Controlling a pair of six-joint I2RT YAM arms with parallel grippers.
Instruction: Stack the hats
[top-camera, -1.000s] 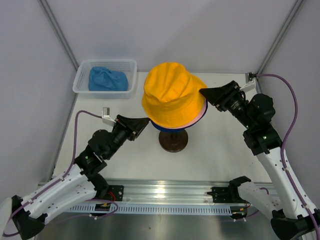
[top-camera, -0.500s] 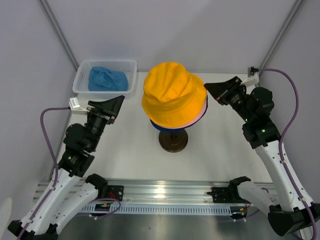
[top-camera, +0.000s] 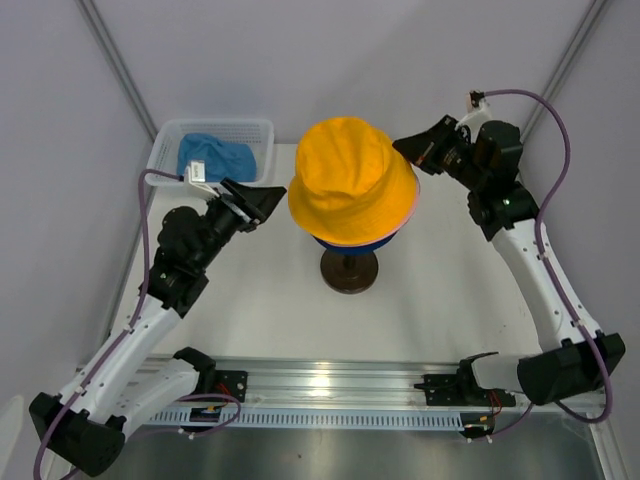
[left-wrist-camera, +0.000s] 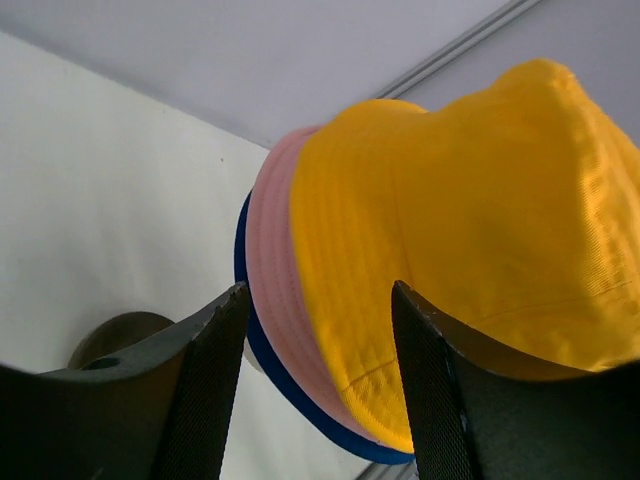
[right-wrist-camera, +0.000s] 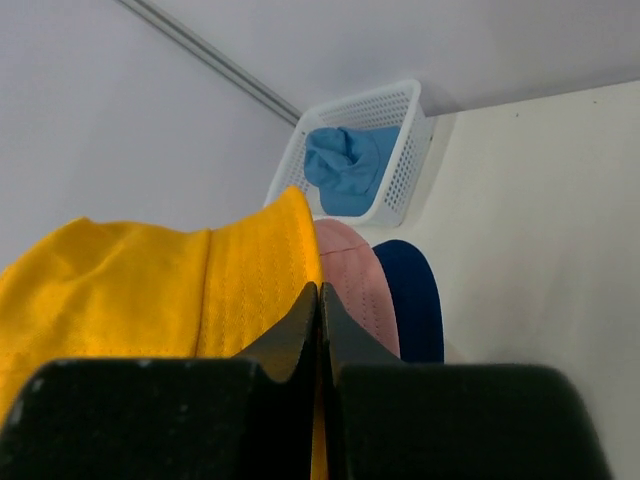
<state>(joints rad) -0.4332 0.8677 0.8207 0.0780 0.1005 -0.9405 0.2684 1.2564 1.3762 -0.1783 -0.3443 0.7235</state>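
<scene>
My left jaws stand spread and empty beside the yellow hat (top-camera: 350, 180), stacked over the pink hat (left-wrist-camera: 275, 270) and dark blue hat (right-wrist-camera: 410, 300) on the stand (top-camera: 349, 272). My right jaws are pressed together by its brim.

Bright, even light; soft shadows.

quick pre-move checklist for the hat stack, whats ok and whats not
1. Yellow hat on top of the stack: ok.
2. Pink hat and dark blue hat beneath it: ok.
3. Light blue hat stacked: not ok, it lies in the white mesh basket.
4. Left fingers open and empty: ok.
5. Right fingers shut at the yellow brim; pinching fabric: cannot tell.
</scene>
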